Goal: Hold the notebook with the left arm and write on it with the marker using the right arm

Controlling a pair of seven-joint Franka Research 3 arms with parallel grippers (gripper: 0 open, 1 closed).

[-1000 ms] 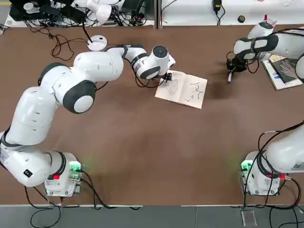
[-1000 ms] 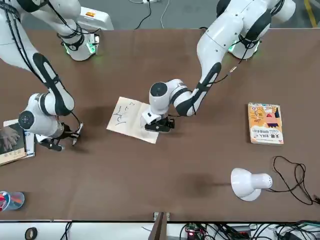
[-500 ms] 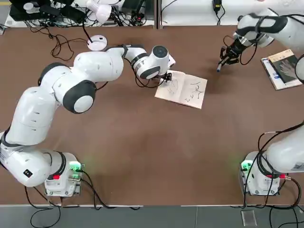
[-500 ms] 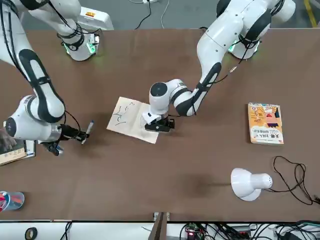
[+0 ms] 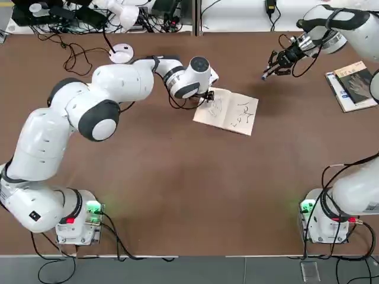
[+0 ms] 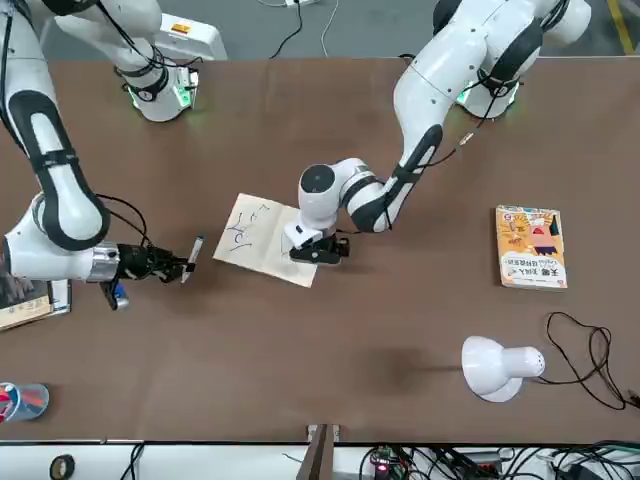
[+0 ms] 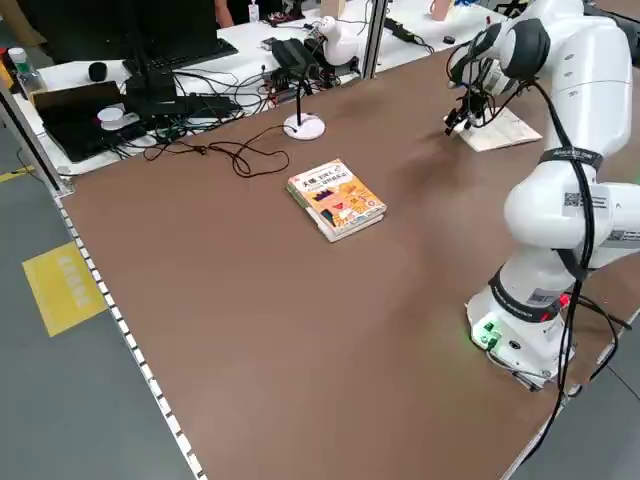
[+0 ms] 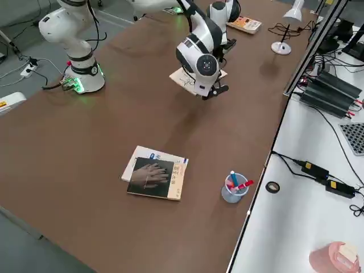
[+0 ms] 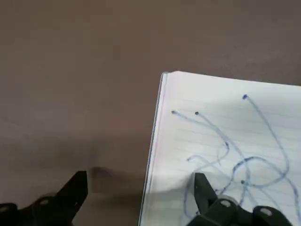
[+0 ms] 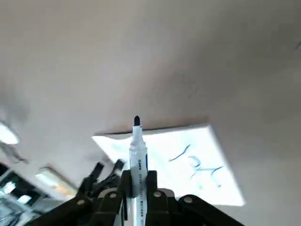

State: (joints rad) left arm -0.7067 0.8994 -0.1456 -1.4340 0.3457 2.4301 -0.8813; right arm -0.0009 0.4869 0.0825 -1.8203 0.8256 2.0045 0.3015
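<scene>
Uncapped marker gripped upright before scribbled notebook

The white plastic marker with a dark tip [image 10: 138,174] is clamped between the two black metal fingers of the right gripper [image 10: 139,195]. Farther off lies the open white-paged notebook with thin blue pen strokes [image 10: 188,162], apart from the marker's tip, on the smooth brown tabletop [image 10: 94,70]. The left arm's black gripper [image 10: 101,181] is at the notebook's edge, its exact contact unclear.

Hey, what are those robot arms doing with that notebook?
The right gripper is holding a marker with its dark tip bare, up in the air beside the open notebook. The left gripper is over the notebook's other page, with its fingers apart. There are scribbles on both pages, but the marker isn't touching the paper right now.
</scene>
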